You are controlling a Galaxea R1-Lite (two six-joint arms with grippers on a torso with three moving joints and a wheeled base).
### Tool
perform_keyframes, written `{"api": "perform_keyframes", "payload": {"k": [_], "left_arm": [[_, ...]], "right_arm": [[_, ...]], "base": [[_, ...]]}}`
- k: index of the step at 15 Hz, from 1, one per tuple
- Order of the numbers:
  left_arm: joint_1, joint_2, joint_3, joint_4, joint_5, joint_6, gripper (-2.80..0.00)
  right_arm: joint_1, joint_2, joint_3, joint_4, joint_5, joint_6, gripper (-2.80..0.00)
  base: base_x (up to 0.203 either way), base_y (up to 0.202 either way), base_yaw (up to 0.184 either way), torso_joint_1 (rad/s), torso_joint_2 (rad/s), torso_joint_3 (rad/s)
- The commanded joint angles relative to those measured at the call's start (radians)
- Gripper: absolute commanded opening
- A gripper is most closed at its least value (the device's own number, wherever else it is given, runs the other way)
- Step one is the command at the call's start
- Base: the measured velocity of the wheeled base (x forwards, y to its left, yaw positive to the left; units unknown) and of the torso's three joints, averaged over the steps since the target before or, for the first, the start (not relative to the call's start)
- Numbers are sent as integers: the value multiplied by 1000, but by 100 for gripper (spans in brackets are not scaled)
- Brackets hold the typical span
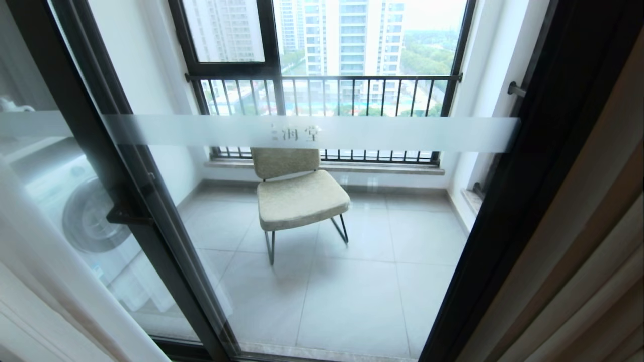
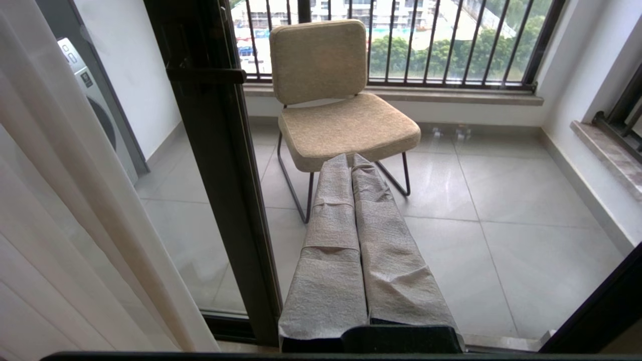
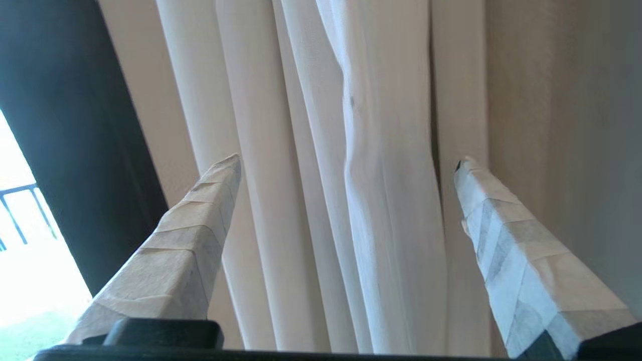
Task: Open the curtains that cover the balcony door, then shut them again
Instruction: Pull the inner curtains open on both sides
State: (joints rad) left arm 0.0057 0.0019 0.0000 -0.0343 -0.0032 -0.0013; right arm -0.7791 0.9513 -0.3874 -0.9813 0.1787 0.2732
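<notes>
The balcony door [image 1: 322, 211] fills the head view uncovered, its frosted band [image 1: 312, 133] running across the glass, a chair [image 1: 297, 193] standing behind it near the centre. The curtains [image 1: 578, 261] hang bunched at about 4 o'clock, with a white sheer panel [image 1: 55, 281] at 8 o'clock. Neither arm shows in the head view. The right gripper [image 3: 348, 163] points about level at the curtain folds, its wrapped fingers [image 3: 200, 210] spread wide apart, holding nothing. The left gripper [image 2: 351, 163] points down toward the chair, fingers pressed together, empty.
</notes>
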Motion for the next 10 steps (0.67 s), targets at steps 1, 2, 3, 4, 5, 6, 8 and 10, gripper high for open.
{"api": "perform_keyframes", "payload": {"k": [1, 2, 3, 4, 5, 6, 8, 10], "left_arm": [[0, 0, 0, -1, 0, 0, -280], [0, 0, 0, -1, 0, 0, -280], [0, 0, 0, -1, 0, 0, -280], [0, 0, 0, 1, 0, 0, -280], [0, 0, 0, -1, 0, 0, -280], [0, 0, 0, -1, 0, 0, -280], [0, 0, 0, 1, 0, 0, -280], [0, 0, 0, 0, 0, 0, -280]], "right_arm": [[0, -99, 60, -6, -3, 1, 0], [0, -132, 102, -6, -5, 0, 0], [0, -159, 148, -8, -11, -9, 0], [0, -181, 194, -12, -22, -22, 0], [0, -201, 227, -14, -33, -33, 0], [1, -219, 248, -15, -38, -40, 0], [1, -249, 273, -16, -39, -45, 0], [1, -261, 305, -15, -38, -64, 0]], "base": [[0, 0, 0, 0, 0, 0], [0, 0, 0, 0, 0, 0], [0, 0, 0, 0, 0, 0], [0, 0, 0, 0, 0, 0], [0, 0, 0, 0, 0, 0], [0, 0, 0, 0, 0, 0], [0, 0, 0, 0, 0, 0], [0, 0, 0, 0, 0, 0]]}}
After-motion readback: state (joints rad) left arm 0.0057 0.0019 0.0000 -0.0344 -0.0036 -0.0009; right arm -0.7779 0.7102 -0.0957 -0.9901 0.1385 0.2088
